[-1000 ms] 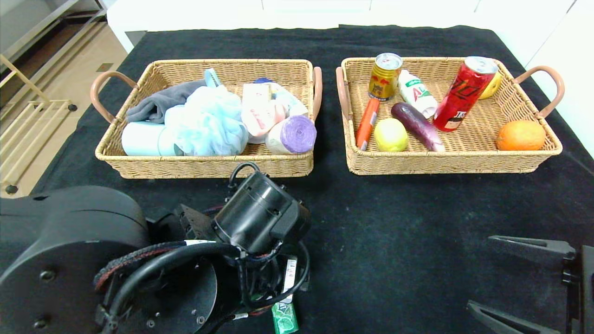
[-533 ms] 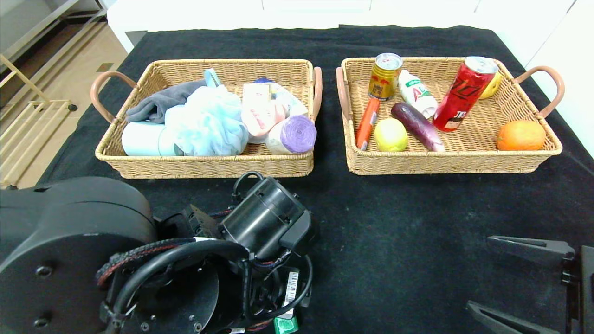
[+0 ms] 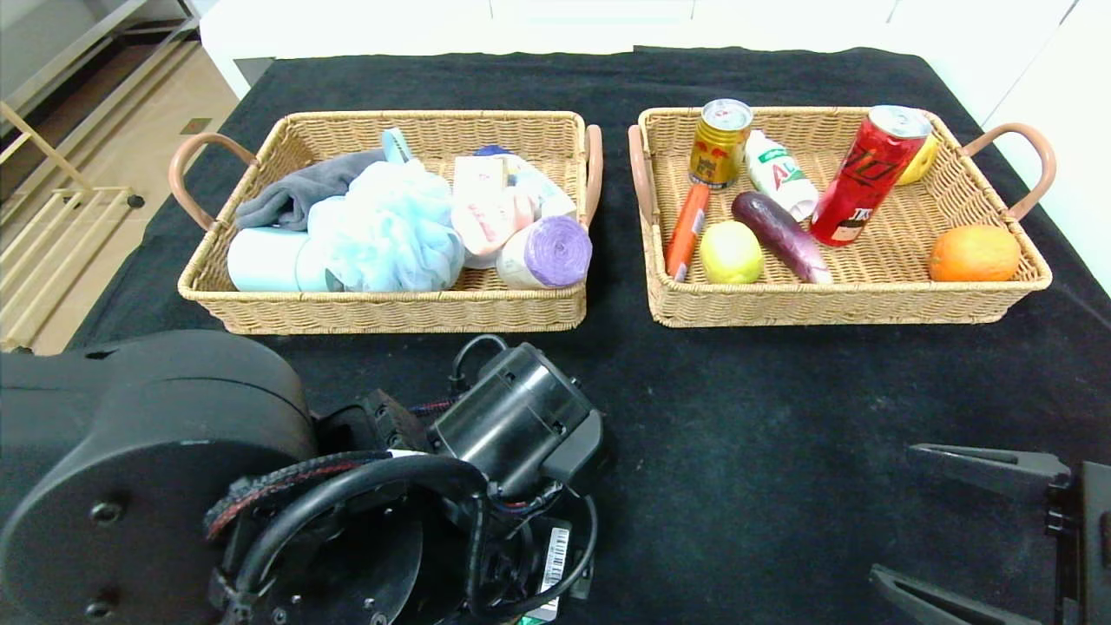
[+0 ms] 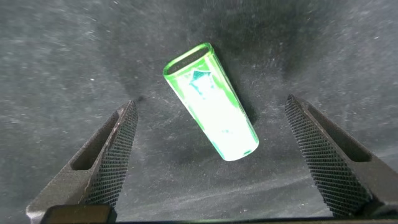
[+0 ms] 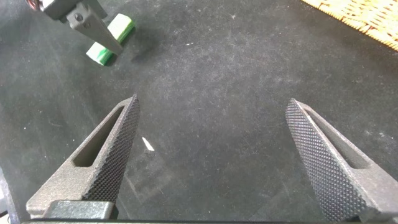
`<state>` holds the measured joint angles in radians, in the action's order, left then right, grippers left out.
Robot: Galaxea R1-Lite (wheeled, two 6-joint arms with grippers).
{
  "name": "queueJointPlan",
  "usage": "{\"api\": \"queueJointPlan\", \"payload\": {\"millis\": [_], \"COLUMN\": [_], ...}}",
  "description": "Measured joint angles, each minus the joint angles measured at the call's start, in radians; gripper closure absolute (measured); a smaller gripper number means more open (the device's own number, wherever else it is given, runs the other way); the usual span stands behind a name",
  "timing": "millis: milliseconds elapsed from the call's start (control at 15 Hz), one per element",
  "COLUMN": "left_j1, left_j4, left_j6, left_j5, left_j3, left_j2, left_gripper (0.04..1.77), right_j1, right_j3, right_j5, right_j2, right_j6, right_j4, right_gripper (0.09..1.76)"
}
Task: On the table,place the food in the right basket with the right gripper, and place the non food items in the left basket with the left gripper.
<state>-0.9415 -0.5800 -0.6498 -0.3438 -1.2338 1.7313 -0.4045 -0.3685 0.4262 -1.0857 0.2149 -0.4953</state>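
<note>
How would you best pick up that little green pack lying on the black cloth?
Straight down from above, pinching its two long sides. The green gum pack lies flat and slanted on the table, and it is narrow enough to fit between the open left gripper's fingers once the wrist turns to match.

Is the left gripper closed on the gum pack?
No, the left gripper is open, its fingers apart on either side of the gum pack lying on the table.

Two wicker baskets stand on one worktop (image 3: 781, 417): the left basket (image 3: 260, 308) and the right basket (image 3: 868, 304). Two drink cans, one gold (image 3: 719, 143) and one red (image 3: 868, 174). One lemon (image 3: 731, 252), one sausage (image 3: 686, 230), one eggplant (image 3: 779, 234), one orange (image 3: 974, 253). One chewing-gum pack (image 4: 211, 102). One bath pouf (image 3: 386, 230), one towel (image 3: 295, 195).
</note>
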Motion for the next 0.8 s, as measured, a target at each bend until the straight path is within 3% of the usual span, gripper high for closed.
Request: {"api": "queueJointPlan", "payload": {"millis": [267,333,600,800], "left_j1": [0.000,0.000,0.001,0.001], "left_j4": [0.000,0.000,0.000,-0.001], "left_j6": [-0.004,-0.004,-0.004,-0.004], "left_j5": [-0.001,-0.001,-0.003,-0.003], "left_j3": [0.000,0.001,0.005,0.008], "left_j2": [0.019,0.021,0.024,0.025], "left_gripper": [0.09,0.18,0.80,1.09], "right_j1": [0.000,0.000,0.000,0.000], "right_j3": [0.000,0.000,0.002,0.002], "right_j5": [0.001,0.000,0.000,0.000], "right_j2": [0.000,0.000,-0.002,-0.002], "right_j6": [0.000,0.000,0.000,0.000], "right_j4": [0.001,0.001,0.001,0.002], "right_gripper": [0.14,0.14,0.14,0.14]}}
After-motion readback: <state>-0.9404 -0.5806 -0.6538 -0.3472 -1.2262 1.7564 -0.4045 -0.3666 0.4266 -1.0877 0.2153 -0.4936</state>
